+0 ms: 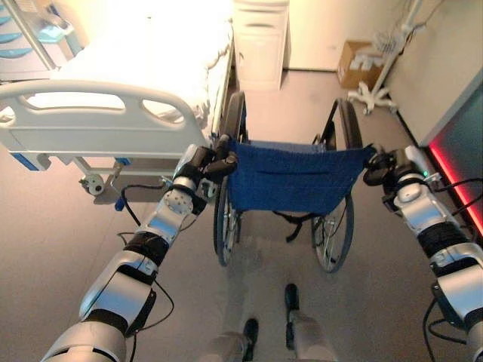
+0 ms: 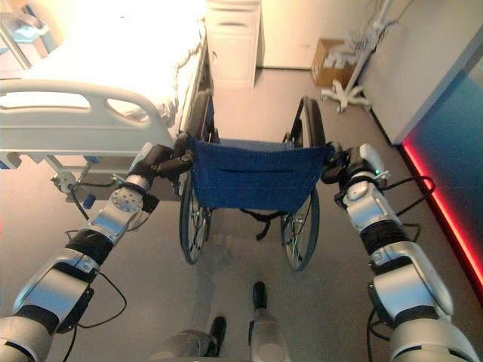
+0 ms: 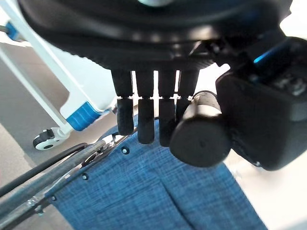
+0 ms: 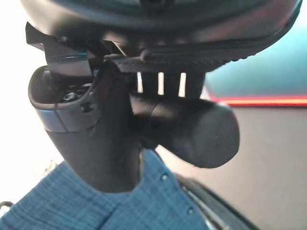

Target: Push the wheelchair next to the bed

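Standing on the grey floor [image 1: 60,226] in the middle of the scene, the wheelchair [image 1: 290,179] faces away, its blue fabric backrest [image 1: 290,177] toward the near side and its large spoked wheels at either side. Its left wheel sits just beside the right side of the hospital bed [image 1: 151,68], near the bed's foot end, where the white footboard [image 1: 90,117] with cut-out openings stands. The left hand [image 1: 215,162] is at the upper left corner of the backrest, and in the left wrist view its fingers [image 3: 144,115] are curled over the black push handle [image 3: 199,139] above the blue cloth, grasping it. The right hand [image 1: 379,167] is at the upper right corner of the backrest; in the right wrist view its thumb and fingers close round the other push handle [image 4: 192,132], clasping it. Beyond the wheelchair, on the far side, a white bedside cabinet [image 1: 260,41] stands against the wall next to the head of the bed. To the far right lie a cardboard box [image 1: 355,64] and the wheeled base of a white stand [image 1: 371,94]. Along the right wall runs a dark panel with a red glowing strip [image 1: 453,181] at floor level.
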You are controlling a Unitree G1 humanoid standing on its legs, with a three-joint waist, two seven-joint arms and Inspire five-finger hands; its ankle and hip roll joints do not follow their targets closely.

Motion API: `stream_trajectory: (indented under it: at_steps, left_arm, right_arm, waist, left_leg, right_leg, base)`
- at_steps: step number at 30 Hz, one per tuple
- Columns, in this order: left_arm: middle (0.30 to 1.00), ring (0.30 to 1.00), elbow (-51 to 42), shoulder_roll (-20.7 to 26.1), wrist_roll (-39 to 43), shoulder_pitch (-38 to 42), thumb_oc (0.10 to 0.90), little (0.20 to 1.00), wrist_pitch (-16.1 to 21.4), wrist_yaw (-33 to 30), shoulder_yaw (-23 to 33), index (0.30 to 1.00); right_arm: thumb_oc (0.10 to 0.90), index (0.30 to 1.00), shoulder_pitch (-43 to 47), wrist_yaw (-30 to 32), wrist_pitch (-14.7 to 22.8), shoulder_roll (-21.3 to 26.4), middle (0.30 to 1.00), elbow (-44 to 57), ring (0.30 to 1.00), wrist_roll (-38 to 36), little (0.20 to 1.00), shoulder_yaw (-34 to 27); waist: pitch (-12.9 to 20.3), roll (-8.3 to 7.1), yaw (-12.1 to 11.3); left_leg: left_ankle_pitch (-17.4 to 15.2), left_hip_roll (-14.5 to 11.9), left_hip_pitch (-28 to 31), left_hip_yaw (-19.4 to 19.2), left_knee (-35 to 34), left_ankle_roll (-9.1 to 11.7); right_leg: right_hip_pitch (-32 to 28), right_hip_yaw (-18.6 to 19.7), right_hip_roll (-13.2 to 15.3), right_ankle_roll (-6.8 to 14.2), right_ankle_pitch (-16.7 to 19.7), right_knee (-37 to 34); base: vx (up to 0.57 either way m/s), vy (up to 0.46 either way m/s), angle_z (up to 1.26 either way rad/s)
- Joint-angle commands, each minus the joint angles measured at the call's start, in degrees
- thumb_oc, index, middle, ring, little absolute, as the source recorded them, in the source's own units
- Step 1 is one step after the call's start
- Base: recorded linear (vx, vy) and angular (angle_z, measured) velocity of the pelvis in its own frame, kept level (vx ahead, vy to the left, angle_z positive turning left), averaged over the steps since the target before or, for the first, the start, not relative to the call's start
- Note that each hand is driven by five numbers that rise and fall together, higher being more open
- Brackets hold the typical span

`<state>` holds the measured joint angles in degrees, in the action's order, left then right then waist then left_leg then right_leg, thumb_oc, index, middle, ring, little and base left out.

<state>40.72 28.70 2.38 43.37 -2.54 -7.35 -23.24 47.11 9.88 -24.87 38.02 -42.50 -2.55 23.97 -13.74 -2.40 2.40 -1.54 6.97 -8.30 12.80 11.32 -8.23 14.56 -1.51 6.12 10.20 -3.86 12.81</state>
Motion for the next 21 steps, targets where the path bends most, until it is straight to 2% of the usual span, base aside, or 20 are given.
stream_trajectory:
  at_steps: [1,2,3,4,5,7,8,9,10,11,12,13,14,15,16,17,19,20,21]
  left_arm:
    - [0.300,0.300,0.4,2.8,-4.6,-2.8,0.400,0.300,-1.1,-1.8,-5.2,0.300]
    - [0.300,0.300,0.4,2.8,-4.4,-2.7,0.400,0.300,-1.1,-1.9,-5.2,0.300]
    - [0.300,0.300,0.2,3.4,-4.0,-1.9,0.400,0.300,-1.4,-2.6,-5.1,0.300]
    - [0.300,0.300,0.2,3.5,-3.9,-1.8,0.400,0.300,-1.4,-2.6,-5.1,0.300]
    - [0.300,0.300,0.4,3.6,-3.0,-1.1,0.400,0.300,-1.7,-2.9,-5.2,0.300]
    - [0.300,0.300,1.1,3.5,-2.4,-0.5,0.400,0.300,-1.5,-3.2,-5.5,0.300]
    - [0.300,0.300,1.5,3.7,-1.5,0.0,0.400,0.300,-1.4,-3.6,-5.8,0.300]
    - [0.300,0.300,1.6,3.7,-1.3,0.1,0.400,0.300,-1.3,-3.7,-5.8,0.300]
    - [0.300,0.300,1.6,3.9,-0.7,-0.1,0.400,0.300,-1.2,-4.2,-6.0,0.300]
    - [0.300,0.300,1.6,4.0,-0.5,-0.2,0.400,0.300,-1.0,-4.4,-6.1,0.300]
    - [0.300,0.300,1.3,4.1,0.1,-0.8,0.400,0.300,-0.5,-4.8,-6.0,0.300]
    - [0.300,0.300,1.2,4.1,0.1,-1.2,0.400,0.300,-0.1,-4.7,-5.9,0.300]
    - [0.300,0.300,1.1,4.1,-0.2,-1.3,0.400,0.300,0.0,-4.6,-5.8,0.300]
    - [0.300,0.300,0.9,3.7,-1.6,-1.9,0.400,0.300,1.0,-4.0,-5.4,0.300]
    - [0.300,0.300,0.8,3.7,-1.8,-2.1,0.400,0.300,1.3,-4.0,-5.4,0.300]
    - [0.300,0.300,0.6,3.4,-2.3,-2.8,0.400,0.300,2.5,-3.9,-5.2,0.300]
    - [0.300,0.300,0.1,3.4,-2.3,-3.0,0.400,0.300,3.0,-3.5,-5.5,0.300]
    - [0.300,0.300,-0.1,3.6,-2.8,-3.2,0.400,0.300,3.1,-3.1,-5.7,0.300]
    - [0.300,0.300,-0.7,3.7,-3.2,-3.5,0.400,0.300,2.9,-3.1,-5.6,0.300]
  right_arm:
    - [0.400,0.300,2.9,-4.9,-0.2,-6.9,0.300,1.3,0.300,-2.5,0.300,8.2]
    - [0.400,0.300,2.8,-4.9,-0.3,-6.9,0.300,1.2,0.300,-2.5,0.300,8.1]
    - [0.400,0.300,1.8,-5.1,-0.1,-6.8,0.300,0.8,0.300,-1.9,0.300,7.4]
    - [0.400,0.300,1.7,-5.1,-0.1,-6.7,0.300,0.8,0.300,-2.0,0.300,7.3]
    - [0.400,0.300,1.0,-5.2,-0.7,-5.9,0.300,1.0,0.300,-1.8,0.300,6.4]
    - [0.400,0.300,0.8,-5.2,-0.9,-5.6,0.300,0.8,0.300,-2.0,0.300,6.2]
    - [0.400,0.300,0.6,-5.5,-1.1,-5.1,0.300,0.8,0.300,-2.6,0.300,6.2]
    - [0.400,0.300,0.6,-5.7,-1.1,-5.1,0.300,0.8,0.300,-2.6,0.300,6.1]
    - [0.400,0.300,-0.1,-5.9,-0.9,-4.8,0.300,1.1,0.300,-2.6,0.300,6.7]
    - [0.400,0.300,-0.5,-5.6,-0.8,-4.7,0.300,1.2,0.300,-3.1,0.300,7.0]
    - [0.400,0.300,-1.4,-4.8,-0.8,-4.5,0.300,1.7,0.300,-4.0,0.300,7.6]
    - [0.400,0.300,-1.6,-4.4,-0.9,-4.6,0.300,1.6,0.300,-4.4,0.300,7.8]
    - [0.400,0.300,-1.8,-4.1,-0.9,-4.7,0.300,1.5,0.300,-4.5,0.300,7.8]
    - [0.400,0.300,-2.3,-3.3,-0.9,-5.3,0.300,1.0,0.300,-4.3,0.300,7.6]
    - [0.400,0.300,-2.3,-3.3,-0.9,-5.4,0.300,0.7,0.300,-4.0,0.300,7.5]
    - [0.400,0.300,-2.2,-3.3,-1.0,-6.2,0.300,0.2,0.300,-2.6,0.300,7.0]
    - [0.400,0.300,-2.2,-2.9,-2.0,-6.9,0.300,0.6,0.300,-1.8,0.300,6.9]
    - [0.400,0.300,-2.1,-3.2,-2.5,-7.2,0.300,0.7,0.300,-1.3,0.300,7.0]
    - [0.400,0.300,-1.6,-3.7,-2.5,-7.0,0.300,1.0,0.300,-1.1,0.300,7.1]
  waist:
    - [-2.4,-0.83,-3.1]
    - [-2.4,-0.77,-3.0]
    - [-2.6,-0.70,-2.2]
    - [-2.6,-0.59,-2.1]
    - [-2.1,-0.13,-0.7]
    - [-1.5,0.46,0.3]
    - [-0.8,0.97,1.2]
    - [-0.8,1.04,1.4]
    - [-0.2,1.29,2.0]
    - [-0.2,1.05,2.1]
    - [-0.8,0.43,1.5]
    - [-1.4,-0.39,0.9]
    - [-1.8,-0.52,0.5]
    - [-4.1,0.00,-0.9]
    - [-4.3,0.13,-1.1]
    - [-5.9,1.35,-2.1]
    - [-6.8,3.54,-3.5]
    - [-7.5,4.52,-5.0]
    - [-7.5,4.74,-6.2]
  left_leg:
    - [-12.2,-0.2,10.3,-3.2,2.7,5.0]
    - [-12.3,-0.6,10.5,-3.4,2.8,5.3]
    - [-12.6,-3.3,11.7,-5.3,3.1,6.9]
    - [-12.6,-3.8,12.1,-5.4,2.9,7.1]
    - [-12.2,-6.9,15.0,-6.6,1.8,8.6]
    - [-9.9,-9.4,17.4,-7.5,1.5,10.0]
    - [-6.1,-11.5,18.4,-8.0,2.7,11.3]
    - [-5.4,-11.8,18.6,-8.1,3.0,11.5]
    - [1.9,-14.1,17.7,-8.6,6.9,12.7]
    - [3.8,-14.2,16.5,-8.4,10.0,12.7]
    - [5.9,-13.5,12.4,-8.0,17.4,12.3]
    - [6.8,-12.0,8.0,-8.2,21.3,11.7]
    - [6.9,-11.7,6.0,-8.6,22.1,11.5]
    - [6.2,-11.8,0.7,-10.2,21.6,10.7]
    - [6.1,-11.4,0.2,-10.5,19.9,10.5]
    - [6.0,-10.8,-1.0,-12.0,13.5,10.4]
    - [10.8,-10.4,-4.3,-12.6,5.6,12.0]
    - [13.9,-9.5,-6.1,-12.5,-0.2,13.0]
    - [13.9,-8.5,-7.0,-12.3,-4.8,13.2]
  right_leg:
    - [-0.1,1.9,1.3,-2.2,9.9,-4.7]
    - [-0.1,1.8,1.4,-2.2,9.7,-4.0]
    - [-0.8,-0.1,2.9,-2.5,9.8,-3.3]
    - [-0.9,-0.2,2.8,-2.6,9.7,-3.2]
    - [-1.0,-1.1,2.9,-3.0,9.6,-3.0]
    - [-0.9,-2.7,2.9,-3.4,9.3,-2.8]
    - [-0.8,-3.9,2.5,-4.3,8.4,-2.2]
    - [-0.9,-4.1,2.4,-4.6,8.2,-2.1]
    - [-1.9,-5.2,1.6,-6.2,7.0,-2.1]
    - [-2.7,-5.3,1.3,-7.0,6.4,-2.2]
    - [-5.0,-5.2,0.8,-8.5,4.9,-2.1]
    - [-7.0,-4.8,0.8,-9.3,4.2,-2.3]
    - [-8.1,-4.7,0.6,-9.6,3.7,-2.3]
    - [-12.0,-3.7,-0.9,-10.2,1.8,-2.0]
    - [-12.6,-3.5,-1.2,-10.1,1.5,-1.9]
    - [-15.4,-2.5,-3.1,-10.0,-0.3,-1.5]
    - [-18.9,-1.5,-6.2,-10.3,-2.0,-1.6]
    - [-22.4,0.4,-7.6,-10.3,-3.1,-2.3]
    - [-24.6,1.8,-7.9,-9.8,-3.6,-3.0]
  base:
    - [0.24,-0.126,0.99]
    - [0.38,-0.202,0.77]
    - [0.30,-0.159,0.28]
    - [0.51,-0.256,0.02]
    - [0.37,-0.172,0.32]
    - [0.35,-0.146,0.58]
    - [0.25,-0.085,0.54]
    - [0.36,-0.105,0.48]
    - [0.26,-0.077,0.29]
    - [0.38,-0.124,0.26]
    - [0.35,-0.136,0.35]
    - [0.34,-0.122,0.30]
    - [0.39,-0.049,0.08]
    - [0.33,0.006,-0.05]
    - [0.55,0.114,-0.01]
    - [0.46,0.167,-0.11]
    - [0.57,0.217,-0.34]
    - [0.63,0.234,-0.62]
    - [0.55,0.214,-0.64]
